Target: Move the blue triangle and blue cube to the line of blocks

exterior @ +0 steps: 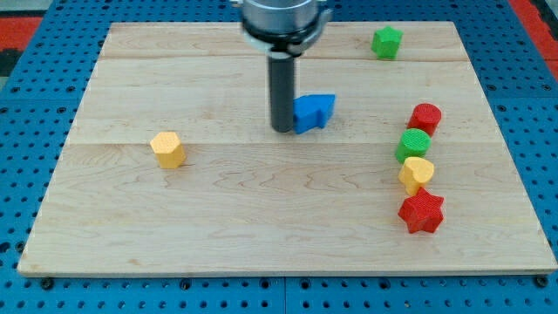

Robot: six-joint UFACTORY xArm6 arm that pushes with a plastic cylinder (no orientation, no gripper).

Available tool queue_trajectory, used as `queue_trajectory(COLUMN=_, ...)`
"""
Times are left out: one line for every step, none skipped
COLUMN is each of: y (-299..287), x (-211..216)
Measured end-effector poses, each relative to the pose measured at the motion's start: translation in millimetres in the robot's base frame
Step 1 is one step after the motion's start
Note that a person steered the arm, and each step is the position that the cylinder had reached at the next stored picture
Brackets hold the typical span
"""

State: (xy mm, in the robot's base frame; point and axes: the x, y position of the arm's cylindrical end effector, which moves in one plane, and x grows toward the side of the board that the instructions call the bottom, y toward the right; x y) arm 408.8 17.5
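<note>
My tip [282, 129] rests on the wooden board [218, 218] near its middle top. It touches the left side of the blue blocks. The blue cube [305, 114] sits right next to the tip, and the blue triangle [325, 105] lies against the cube's right side. At the view's right a line of blocks runs top to bottom: a red cylinder [425, 117], a green cylinder [415, 145], a yellow heart [417, 173] and a red star [422, 212]. The blue pair is well left of that line.
A green block [386, 41] sits near the board's top right edge. A yellow hexagonal block [167, 149] lies at the left middle. The arm's dark round mount [281, 19] hangs over the board's top middle.
</note>
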Motion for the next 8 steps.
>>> queue_trajectory(y=48, x=-20)
queue_trajectory(y=82, x=-40)
queue_trajectory(y=119, x=-40)
queue_trajectory(y=136, x=-43)
queue_trajectory(y=130, x=-47)
queue_trajectory(y=77, x=-51)
queue_trajectory(y=73, x=-89)
queue_trajectory(y=102, x=-97)
